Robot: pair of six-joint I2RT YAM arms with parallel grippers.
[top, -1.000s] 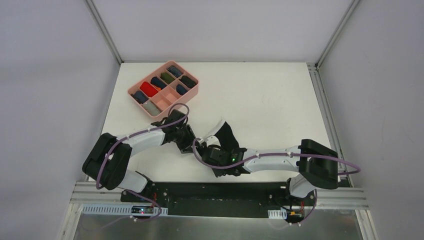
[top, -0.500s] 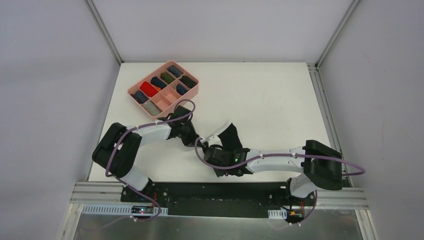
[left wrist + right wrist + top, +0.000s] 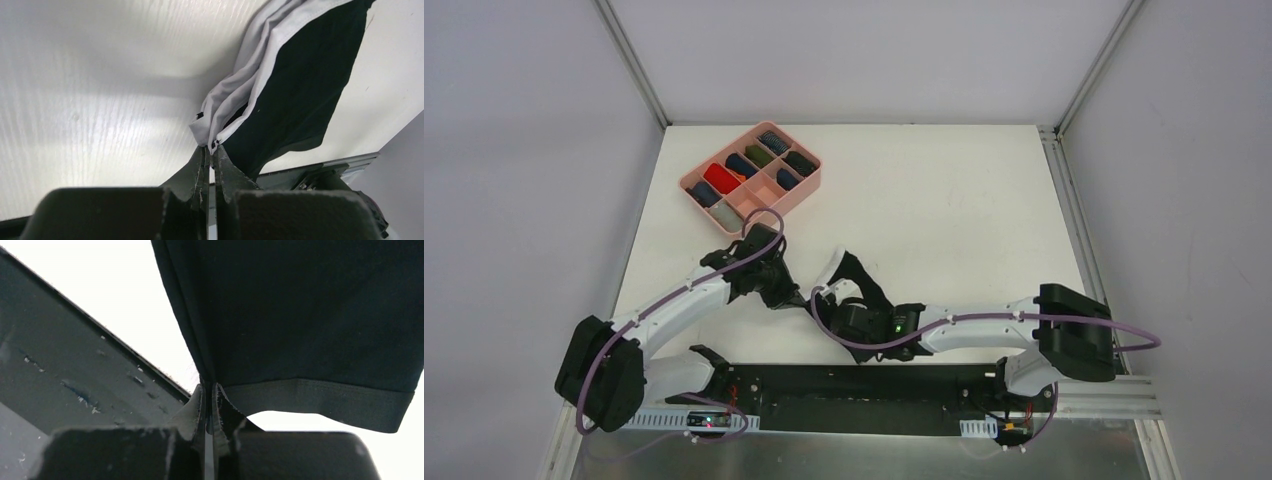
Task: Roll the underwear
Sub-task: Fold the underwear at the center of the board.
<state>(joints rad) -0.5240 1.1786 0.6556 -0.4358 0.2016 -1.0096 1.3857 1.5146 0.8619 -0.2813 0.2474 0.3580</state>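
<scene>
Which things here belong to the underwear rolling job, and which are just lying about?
In the job: black underwear, left tool and right tool, both shut on it.
Lying about: pink compartment tray, rolled cloths in it.

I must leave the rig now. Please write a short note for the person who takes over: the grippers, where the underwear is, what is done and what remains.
Left gripper: shut on a white-edged corner of the black underwear.
Right gripper: shut on its black hem.
Underwear: held between the two grippers over the near middle of the table, not rolled.
Pink tray: far left, with rolled cloths in several compartments.
Done: both ends gripped.
Left: probably spread it flat, then roll it.
</scene>
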